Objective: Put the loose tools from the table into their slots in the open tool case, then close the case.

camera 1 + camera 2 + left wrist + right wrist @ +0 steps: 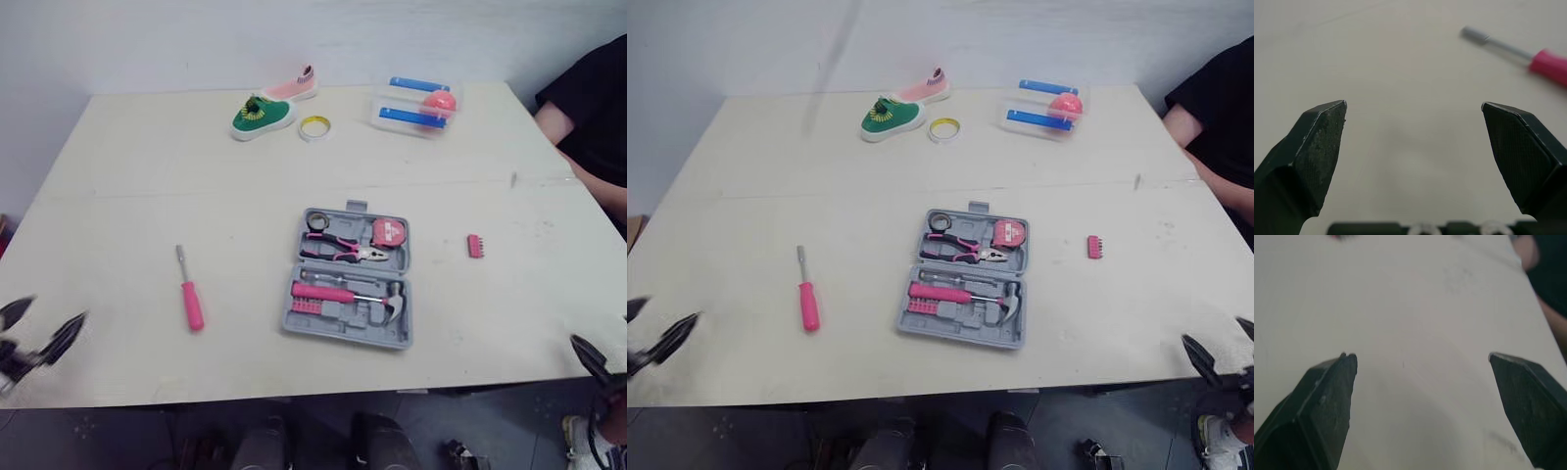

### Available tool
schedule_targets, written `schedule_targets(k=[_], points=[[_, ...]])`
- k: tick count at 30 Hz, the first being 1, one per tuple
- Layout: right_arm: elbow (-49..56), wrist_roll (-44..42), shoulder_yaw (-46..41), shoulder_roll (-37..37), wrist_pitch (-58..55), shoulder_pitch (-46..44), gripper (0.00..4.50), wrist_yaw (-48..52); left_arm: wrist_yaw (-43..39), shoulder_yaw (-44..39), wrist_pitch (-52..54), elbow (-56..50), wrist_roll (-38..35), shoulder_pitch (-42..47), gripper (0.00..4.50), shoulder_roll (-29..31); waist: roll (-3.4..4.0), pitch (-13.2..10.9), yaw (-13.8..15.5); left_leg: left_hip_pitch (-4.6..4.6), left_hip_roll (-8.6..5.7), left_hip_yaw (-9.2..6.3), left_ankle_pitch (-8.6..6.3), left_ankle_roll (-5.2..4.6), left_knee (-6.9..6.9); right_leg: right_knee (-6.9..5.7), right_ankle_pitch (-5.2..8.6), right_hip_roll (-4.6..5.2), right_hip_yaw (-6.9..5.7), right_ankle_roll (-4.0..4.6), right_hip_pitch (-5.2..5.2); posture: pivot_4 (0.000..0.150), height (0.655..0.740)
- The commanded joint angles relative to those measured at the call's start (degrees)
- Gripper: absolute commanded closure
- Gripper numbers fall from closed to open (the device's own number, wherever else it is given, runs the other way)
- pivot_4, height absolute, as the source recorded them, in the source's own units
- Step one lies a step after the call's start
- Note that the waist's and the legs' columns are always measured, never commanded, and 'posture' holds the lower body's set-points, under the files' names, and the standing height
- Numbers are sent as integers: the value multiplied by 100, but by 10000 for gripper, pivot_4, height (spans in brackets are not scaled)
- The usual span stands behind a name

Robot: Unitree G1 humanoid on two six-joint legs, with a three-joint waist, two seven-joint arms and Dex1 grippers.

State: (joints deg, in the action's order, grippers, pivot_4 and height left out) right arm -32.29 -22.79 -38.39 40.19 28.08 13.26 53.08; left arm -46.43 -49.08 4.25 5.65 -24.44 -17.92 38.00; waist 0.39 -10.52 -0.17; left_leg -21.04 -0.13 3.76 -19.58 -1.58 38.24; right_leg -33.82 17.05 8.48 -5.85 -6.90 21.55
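Note:
An open grey tool case (351,278) lies at the table's middle, holding pink pliers (343,249), a tape measure (389,232) and a hammer (345,295). A pink-handled screwdriver (189,294) lies loose to its left, its shaft also in the left wrist view (1528,54). A small pink bit holder (475,246) lies loose to the case's right. My left gripper (41,328) hovers open at the near left edge, apart from the screwdriver. My right gripper (1219,352) is open at the near right edge, nothing between its fingers.
At the back of the table sit a green shoe (262,117), a pink shoe (292,88), a yellow tape roll (314,127) and a clear box (415,106) with blue and pink items. A person in black (593,108) sits at the far right.

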Motion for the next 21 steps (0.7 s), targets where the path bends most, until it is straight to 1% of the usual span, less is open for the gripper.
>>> schedule_targets(k=[1,4,7,8,9,11,13,14,15,16,19,21], points=[[233,-115,129,-19,82,-241,0,11,88,-20,-127,-241,-132,42,339,29,4,0,5,1,-1,0,5,-1,3,-4,-2,2,1,-1,-1,1500,7400],[338,-120,291,-81,-22,-479,0,-74,167,174,6,-544,-227,145,339,-21,4,0,17,7,-1,-3,15,-10,-2,-4,-17,5,1,10,-3,1500,7400],[843,-229,503,-171,-487,-764,0,-326,261,447,208,-964,-338,358,339,1,6,0,9,4,1,-9,25,6,-10,-7,-14,5,1,16,4,1500,7400],[986,-18,600,-156,-679,-847,0,-610,307,554,305,-1127,-389,461,339,15,8,0,4,1,3,-9,27,9,-10,-7,-14,4,0,17,6,1500,7400],[1279,38,703,-184,-1015,-947,0,-872,341,677,433,-1320,-475,594,339,48,10,-1,-2,0,3,-8,27,9,-10,-7,-14,4,0,17,7,1500,7400],[2008,-161,927,-261,-1609,-1076,0,-1064,373,932,692,-1680,-638,879,339,115,11,-1,0,-2,2,-7,28,9,-9,-8,-14,4,-1,17,7,1500,7400],[2722,-195,1204,-211,-2513,-1072,0,-1328,340,1193,936,-1994,-813,1152,339,185,11,-1,1,-3,2,-8,32,8,-8,-10,-15,2,-3,16,7,1500,7400],[3160,-89,1461,-79,-3445,-1095,0,-1661,267,1407,1093,-2219,-970,1325,339,230,12,0,2,-3,2,-9,35,5,-9,-13,-15,0,-4,16,7,1500,7400],[3465,-6,1631,14,-4133,-1117,0,-1911,220,1551,1205,-2364,-1075,1443,339,263,15,0,2,-3,3,-9,40,-5,-10,-19,-15,-1,-4,16,7,1500,7400],[3757,-155,1747,-40,-4475,-1233,0,-2019,124,1741,1323,-2504,-1145,1543,339,328,14,0,3,-4,2,-9,44,-13,-10,-30,-15,-1,-4,16,7,1500,7400],[4219,-414,2001,-340,-5293,-1804,0,-2501,77,2288,1641,-2786,-1329,2039,339,411,15,-1,-4,-8,2,-10,47,-18,-8,-29,-15,-3,-5,16,8,1500,7400],[4310,-211,2195,-419,-5846,-2062,0,-2883,36,2595,1775,-2919,-1372,2321,339,448,17,-2,4,-9,1,-9,48,-18,-7,-31,-15,-7,-7,16,8,1500,7400]])
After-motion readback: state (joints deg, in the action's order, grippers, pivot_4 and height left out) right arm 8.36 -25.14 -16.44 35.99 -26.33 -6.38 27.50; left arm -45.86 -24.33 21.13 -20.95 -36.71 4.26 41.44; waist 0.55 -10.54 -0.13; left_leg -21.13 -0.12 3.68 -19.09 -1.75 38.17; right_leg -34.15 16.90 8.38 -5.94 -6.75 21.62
